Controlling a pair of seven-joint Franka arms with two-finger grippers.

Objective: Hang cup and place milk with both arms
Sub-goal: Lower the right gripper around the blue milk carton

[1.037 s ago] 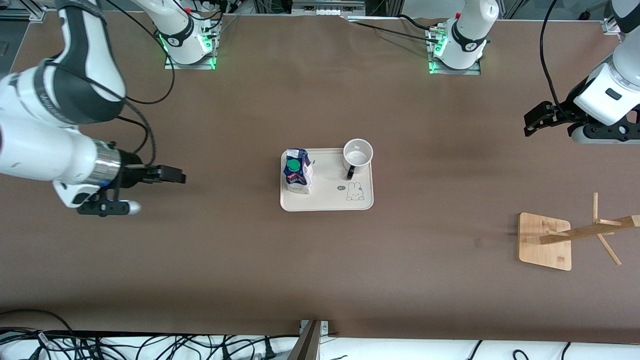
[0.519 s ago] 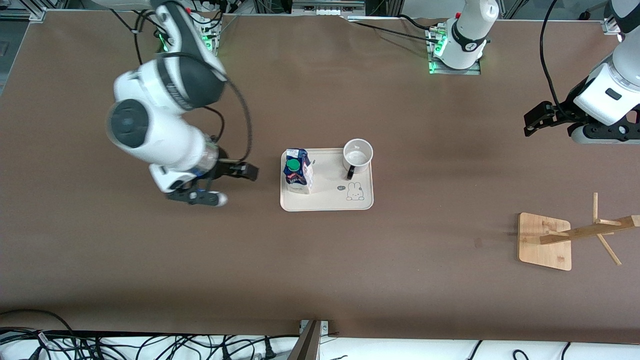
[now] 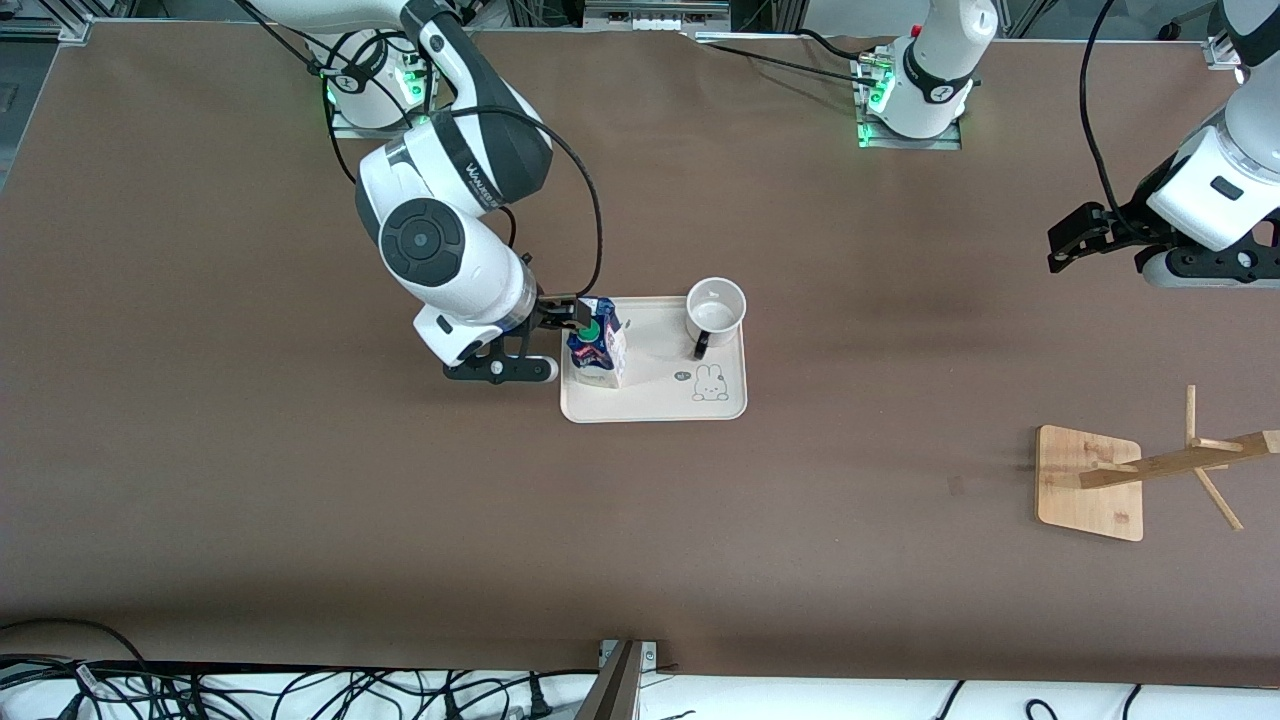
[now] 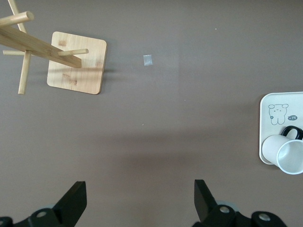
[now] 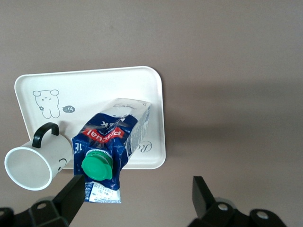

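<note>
1. Front view: we see a cream tray (image 3: 655, 400) with a small rabbit drawing in the middle of the brown surface (image 3: 640, 520), and both task things stand on it.
2. We find the milk (image 3: 597, 342) upright at the tray's end toward the right arm, its green cap on top.
3. We find the cup (image 3: 715, 308) upright and empty at the tray's corner toward the left arm, farther from the front camera than the rabbit drawing, its black handle turned toward that camera.
4. We see the right arm reaching from its base to the tray, and the right claw (image 3: 578, 320) is at the milk's top, next to the green cap.
5. Right wrist view: we see the right claw (image 5: 137, 194) released, its two fingers wide apart. The milk's (image 5: 111, 146) cap sits just beside one finger; the gap between the fingers lies mostly beside the carton, over the tray's edge and the bare surface. Nothing is grasped. The cup (image 5: 35, 163) shows next to the carton.
6. We see the left arm waiting near its own end of the surface, with the left claw (image 3: 1075, 240) up over bare brown surface, well apart from the tray.
7. Left wrist view: we see the left claw (image 4: 139, 201) released and empty, fingers spread over bare surface.
8. We note a wooden cup rack (image 3: 1095, 480) on a square base, toward the left arm's end and nearer the front camera than the tray, with no cup on its pegs.
</note>
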